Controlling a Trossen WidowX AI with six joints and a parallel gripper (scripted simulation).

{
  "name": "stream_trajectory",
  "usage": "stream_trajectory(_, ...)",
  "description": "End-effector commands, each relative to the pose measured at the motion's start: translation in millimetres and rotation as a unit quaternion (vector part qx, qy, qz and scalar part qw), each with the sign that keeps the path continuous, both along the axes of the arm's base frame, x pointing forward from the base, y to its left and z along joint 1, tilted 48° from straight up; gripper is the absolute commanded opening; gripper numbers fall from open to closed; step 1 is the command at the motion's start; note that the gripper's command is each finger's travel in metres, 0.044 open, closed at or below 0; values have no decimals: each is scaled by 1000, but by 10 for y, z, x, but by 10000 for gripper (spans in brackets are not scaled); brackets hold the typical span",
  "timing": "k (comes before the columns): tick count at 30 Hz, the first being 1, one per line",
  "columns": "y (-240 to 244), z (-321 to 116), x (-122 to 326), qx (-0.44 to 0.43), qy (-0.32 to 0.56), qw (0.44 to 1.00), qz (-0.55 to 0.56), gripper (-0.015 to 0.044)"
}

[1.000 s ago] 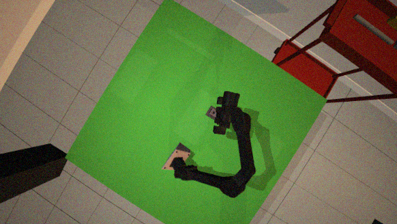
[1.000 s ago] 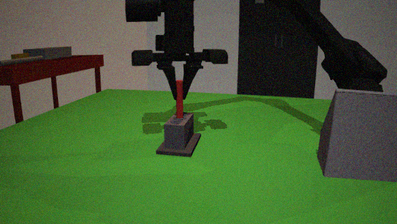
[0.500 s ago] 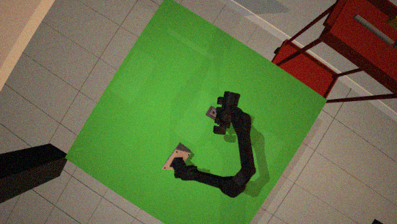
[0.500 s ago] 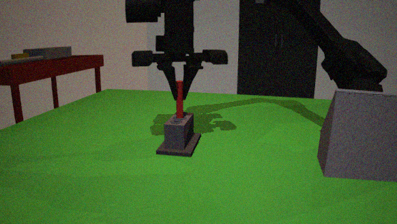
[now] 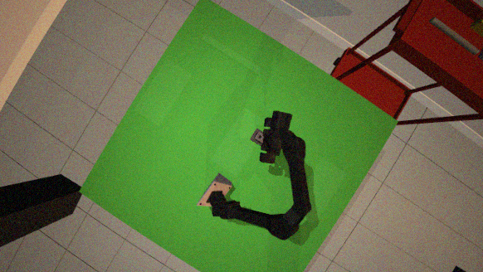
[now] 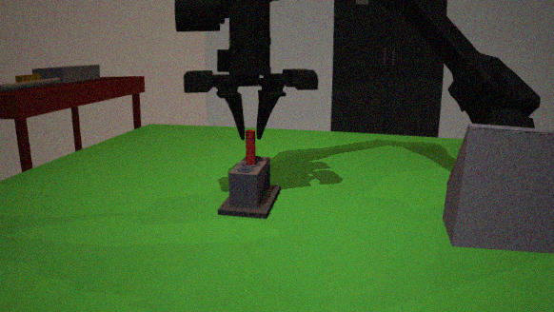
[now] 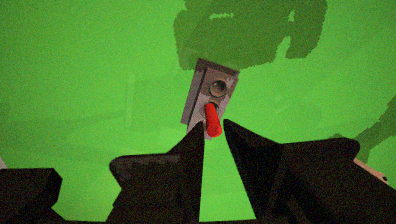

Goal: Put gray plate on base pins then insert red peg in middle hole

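Note:
The gray plate (image 6: 263,165) (image 7: 226,101) lies flat on top of the gray base (image 7: 192,102), as far as the views show; the two are hard to tell apart. The base also shows in the top view (image 5: 255,135), partly under the arm. A round hole shows near one end of the plate. The red peg (image 6: 250,149) (image 7: 213,122) stands upright in the plate's middle hole, with only its upper part above the plate. My gripper (image 6: 251,137) (image 7: 213,124) is open slightly. Its fingertips are on either side of the peg's top, with small gaps. The peg sits well down in the hole.
The arm's mount (image 5: 223,181) is a wedge-shaped block, also seen in the exterior view (image 6: 504,190) at the right. The arm reaches over the green table top (image 5: 166,124) (image 6: 143,257). A red bench (image 5: 365,83) (image 6: 71,97) stands beyond the table.

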State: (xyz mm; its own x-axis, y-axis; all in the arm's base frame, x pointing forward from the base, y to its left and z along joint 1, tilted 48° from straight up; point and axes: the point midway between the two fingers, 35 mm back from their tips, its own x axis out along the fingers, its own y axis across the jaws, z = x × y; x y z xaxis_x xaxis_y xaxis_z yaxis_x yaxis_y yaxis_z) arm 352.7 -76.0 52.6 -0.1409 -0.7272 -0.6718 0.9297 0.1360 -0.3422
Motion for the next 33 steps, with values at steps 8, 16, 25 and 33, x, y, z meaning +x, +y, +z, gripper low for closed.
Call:
stream_trajectory(8,2,0,-1,0,0,1000,0,150)
stream_trajectory(16,43,26,5,-2,-1,1000,5,150)
stream_trajectory(25,81,41,4,-2,-1,1000,5,150)
stream_trajectory(33,112,63,4,-2,-1,1000,5,150)
